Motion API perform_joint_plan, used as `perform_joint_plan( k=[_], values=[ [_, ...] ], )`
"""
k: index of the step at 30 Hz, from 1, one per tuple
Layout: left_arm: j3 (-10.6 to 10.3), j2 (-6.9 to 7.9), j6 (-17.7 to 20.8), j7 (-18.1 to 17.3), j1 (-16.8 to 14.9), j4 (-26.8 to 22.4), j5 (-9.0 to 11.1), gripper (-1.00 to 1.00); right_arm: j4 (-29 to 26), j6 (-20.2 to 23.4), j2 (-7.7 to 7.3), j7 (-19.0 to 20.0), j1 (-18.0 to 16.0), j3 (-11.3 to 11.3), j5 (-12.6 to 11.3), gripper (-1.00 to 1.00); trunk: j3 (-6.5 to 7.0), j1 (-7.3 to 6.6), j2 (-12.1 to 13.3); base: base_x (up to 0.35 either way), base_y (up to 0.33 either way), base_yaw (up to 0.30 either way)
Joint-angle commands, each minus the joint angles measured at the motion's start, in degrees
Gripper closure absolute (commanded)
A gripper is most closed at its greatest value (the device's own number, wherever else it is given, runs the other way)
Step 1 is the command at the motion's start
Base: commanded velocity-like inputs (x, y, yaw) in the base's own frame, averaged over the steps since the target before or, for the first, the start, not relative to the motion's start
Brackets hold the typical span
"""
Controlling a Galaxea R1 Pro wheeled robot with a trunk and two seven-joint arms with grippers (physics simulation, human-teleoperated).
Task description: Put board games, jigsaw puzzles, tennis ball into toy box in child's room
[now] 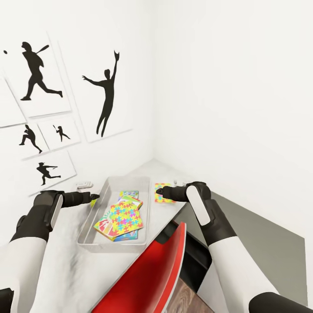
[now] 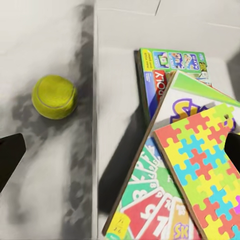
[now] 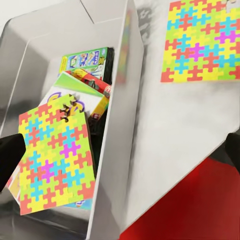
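Now | tennis ball [image 2: 54, 96] just outside toy box [image 2: 96, 125] rim (bare table around) | left tool [image 2: 120, 150] released | right tool [image 3: 120, 155] released

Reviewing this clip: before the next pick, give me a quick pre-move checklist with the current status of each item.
1. Toy box holds toys: ok; one jigsaw puzzle lies on top of a stack of game boxes.
2. All toys stowed: not ok; the tennis ball sits on the table outside the box's wall, and the second jigsaw puzzle lies flat on the table on the box's other side.
3. Left tool empty: ok, its tips stand apart with nothing between them.
4. Right tool empty: ok, likewise.
5. Room left in the box: ok, bare floor shows beside the stack.
6. Red chair clear of the arms: cannot tell.
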Motion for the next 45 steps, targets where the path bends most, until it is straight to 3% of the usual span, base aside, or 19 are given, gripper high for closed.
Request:
perform_joint_plan(
  k=[1,45],
  values=[
    [0.11,-0.02,0.16,-0.56,-0.06,-0.05,-0.61,-1.00,-0.04,0.12,0.00,-0.60,-0.06,0.04,-0.59,-1.00,-0.13,0.04,-0.13,0.000,0.044,0.000],
    [-0.24,-0.11,-0.01,-0.43,-0.06,-0.05,-0.61,-1.00,0.30,0.08,0.00,-0.68,-0.06,0.04,-0.66,-1.00,-0.91,0.04,-0.13,0.000,0.029,0.000]
  ],
)
